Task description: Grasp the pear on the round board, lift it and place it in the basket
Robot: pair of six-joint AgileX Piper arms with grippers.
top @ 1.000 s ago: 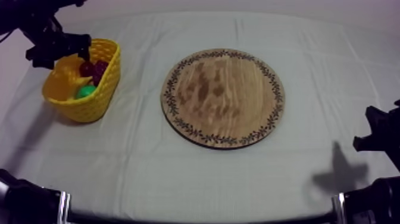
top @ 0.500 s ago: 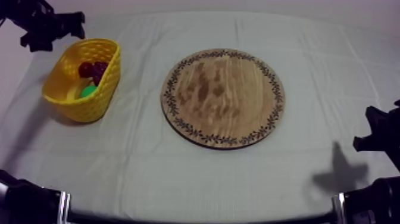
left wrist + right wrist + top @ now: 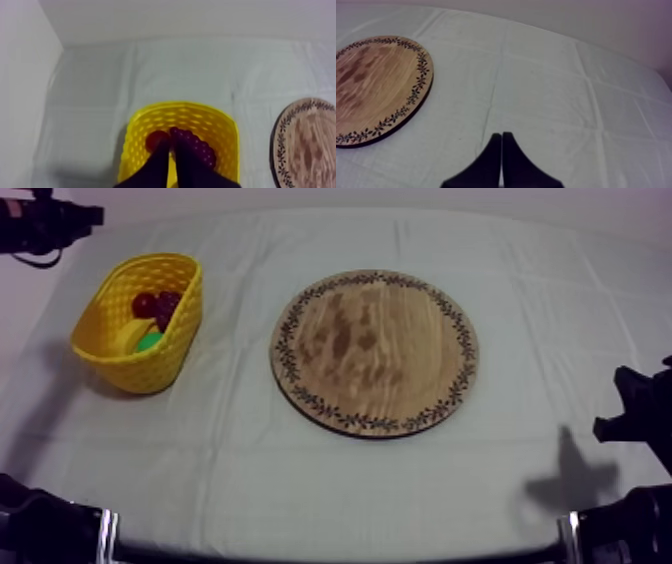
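The green pear lies inside the yellow basket at the table's left, beside a banana, dark grapes and a small red fruit. The round wooden board at the centre is bare. My left arm is high at the far left corner, behind the basket. In the left wrist view my left gripper is shut on nothing, its fingers a narrow wedge above the basket, over the red fruit and grapes. My right gripper is shut and holds nothing, over bare cloth beside the board.
My right arm rests low at the table's right edge and casts a shadow on the cloth. Wide stretches of grey-white cloth lie between basket and board and in front of the board. A pale wall stands behind the table.
My left arm has drawn back and up from over the basket toward the far left corner. Its fingers have gone from open to shut. The right arm has not moved.
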